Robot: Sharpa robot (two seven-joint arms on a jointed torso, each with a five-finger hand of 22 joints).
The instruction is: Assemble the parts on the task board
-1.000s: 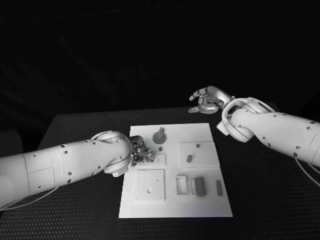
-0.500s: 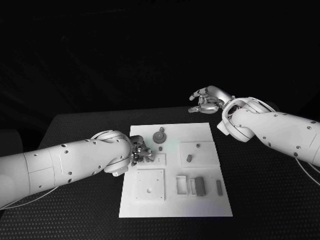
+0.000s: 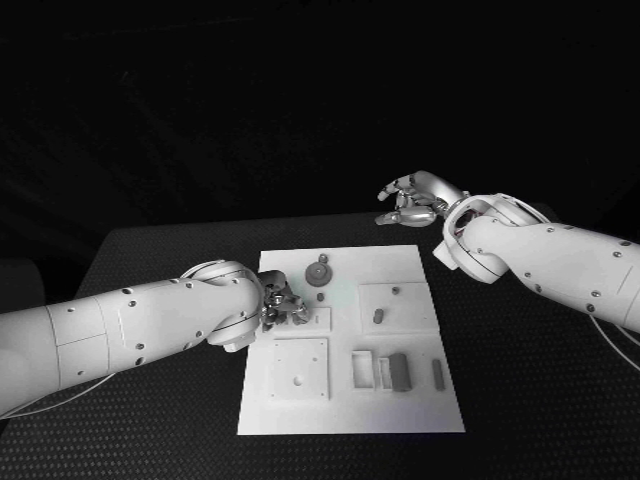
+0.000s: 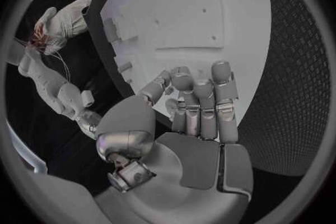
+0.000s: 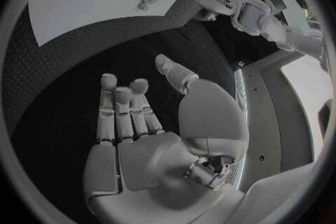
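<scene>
Reaching over the task board [image 3: 407, 420], the left hand [image 3: 280, 305] pinches a small part [image 4: 173, 104] in its fingers [image 4: 203, 95]. The right hand [image 3: 411, 203] hangs released, far off. A loose pinch could drop it.

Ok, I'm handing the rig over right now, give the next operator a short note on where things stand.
Left hand: over the task board at its left edge, fingers curled; whether it holds a part is hidden.
Right hand: open, empty, above the table beyond the board's far edge.
Grey parts lie spread over the board, a round one near the far edge.
Done: unclear. Left: check the left hand, continue assembly.
</scene>
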